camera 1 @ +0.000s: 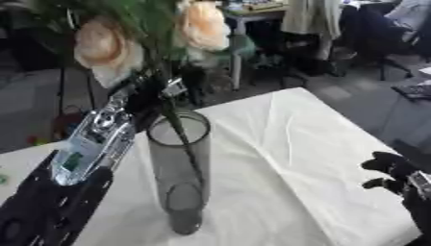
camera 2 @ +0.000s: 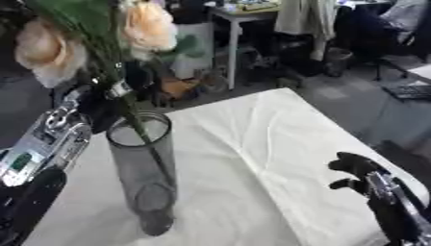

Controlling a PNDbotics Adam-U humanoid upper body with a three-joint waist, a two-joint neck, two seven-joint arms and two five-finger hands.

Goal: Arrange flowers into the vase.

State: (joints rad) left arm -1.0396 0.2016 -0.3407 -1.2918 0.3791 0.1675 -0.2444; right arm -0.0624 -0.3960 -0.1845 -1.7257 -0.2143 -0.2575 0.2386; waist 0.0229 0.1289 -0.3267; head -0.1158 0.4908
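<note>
One broad table covered in a creased white cloth (camera 1: 311, 158) fills most of what we see, running from the near edge toward the far right. On its left part stands the tall cylinder vase of smoky clear glass (camera 1: 180, 173), upright, near the table's near-left side. Above it rises the bunch of artificial flowers, pale peach blooms with green leaves (camera 1: 202, 26), and their dark stems (camera 1: 181, 139) run down through the vase's mouth and slant along the inside toward the bottom. Our left hand (camera 1: 143, 103) comes in from the near left, just beside the vase's rim, and its fingers curl round the stems right above the mouth. Our right hand (camera 1: 389, 168) waits near the right edge, well apart from the vase, holding nothing, fingers loosely bent and relaxed.

We judge the task well along: the stems are already inside the vase, though whether their ends touch the bottom we cannot tell. What seems left is to let the bunch settle, release it and draw the left hand clear without tipping the vase
</note>
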